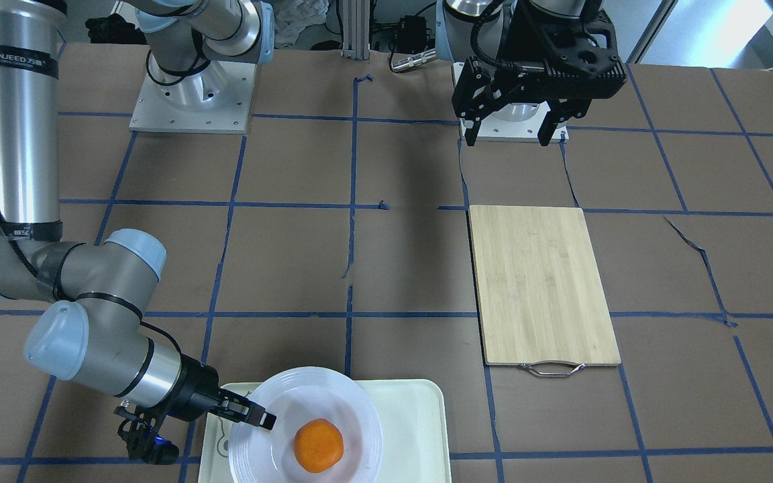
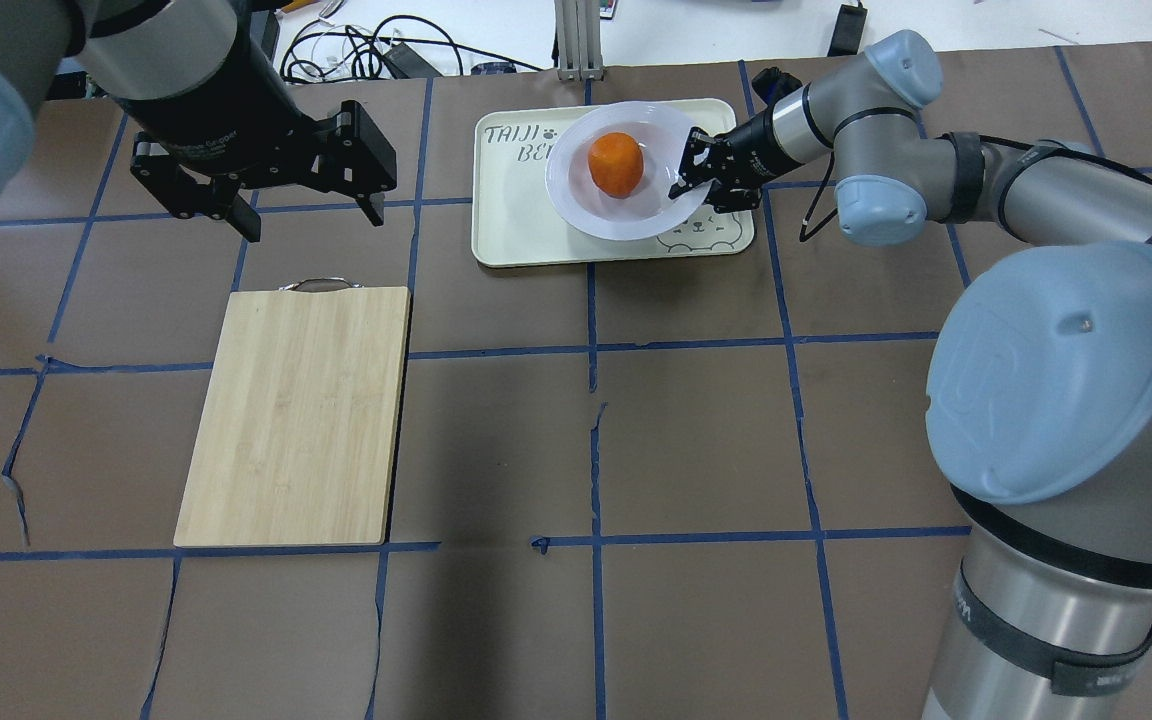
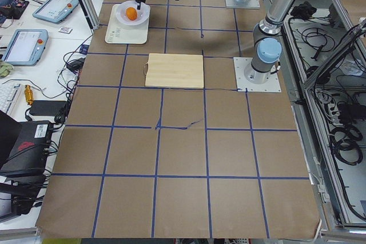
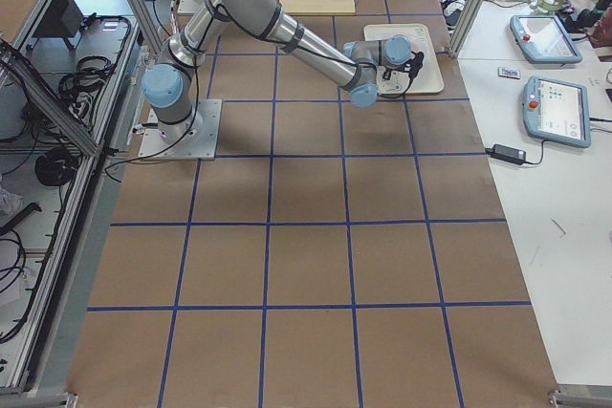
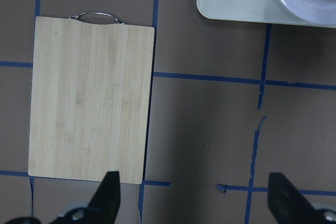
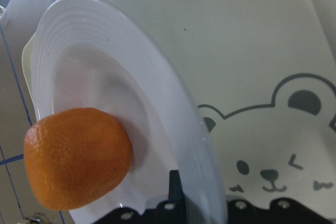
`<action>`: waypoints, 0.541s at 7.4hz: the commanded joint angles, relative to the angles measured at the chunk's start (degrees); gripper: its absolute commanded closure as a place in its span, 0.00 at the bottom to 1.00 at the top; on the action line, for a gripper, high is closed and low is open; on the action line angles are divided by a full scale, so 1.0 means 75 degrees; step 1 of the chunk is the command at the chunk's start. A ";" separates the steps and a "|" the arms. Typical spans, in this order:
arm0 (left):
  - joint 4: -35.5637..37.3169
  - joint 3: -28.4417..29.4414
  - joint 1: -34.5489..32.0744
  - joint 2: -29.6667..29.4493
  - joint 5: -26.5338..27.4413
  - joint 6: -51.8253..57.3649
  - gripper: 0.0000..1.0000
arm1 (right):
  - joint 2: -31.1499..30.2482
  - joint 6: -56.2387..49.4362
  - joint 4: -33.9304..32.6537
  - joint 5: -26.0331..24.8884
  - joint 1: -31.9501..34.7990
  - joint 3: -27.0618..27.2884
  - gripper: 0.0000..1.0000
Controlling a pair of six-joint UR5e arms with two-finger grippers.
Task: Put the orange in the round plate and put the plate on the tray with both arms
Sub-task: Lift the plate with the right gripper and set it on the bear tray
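The orange (image 1: 318, 445) (image 2: 616, 165) lies in the well of the white round plate (image 1: 353, 409) (image 2: 576, 195). The plate sits over the cream tray (image 1: 413, 416) (image 2: 516, 230), next to its bear drawing. My right gripper (image 1: 260, 417) (image 2: 688, 180) is shut on the plate's rim; the right wrist view shows one finger (image 6: 175, 190) inside the rim, close to the orange (image 6: 76, 158). The plate does not rest flat on the tray. My left gripper (image 1: 508, 137) (image 2: 308, 215) hangs open and empty above the table.
A bamboo cutting board (image 1: 541, 285) (image 2: 296, 415) with a metal handle lies on the brown taped table on my left side. Both arm bases stand at the robot's edge. Tablets and cables lie on a side bench past the tray.
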 commanded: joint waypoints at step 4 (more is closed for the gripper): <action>-0.0013 0.0000 0.0000 0.0018 -0.0001 -0.0010 0.00 | 0.0166 0.0321 -0.0021 0.0056 0.0217 -0.0228 0.55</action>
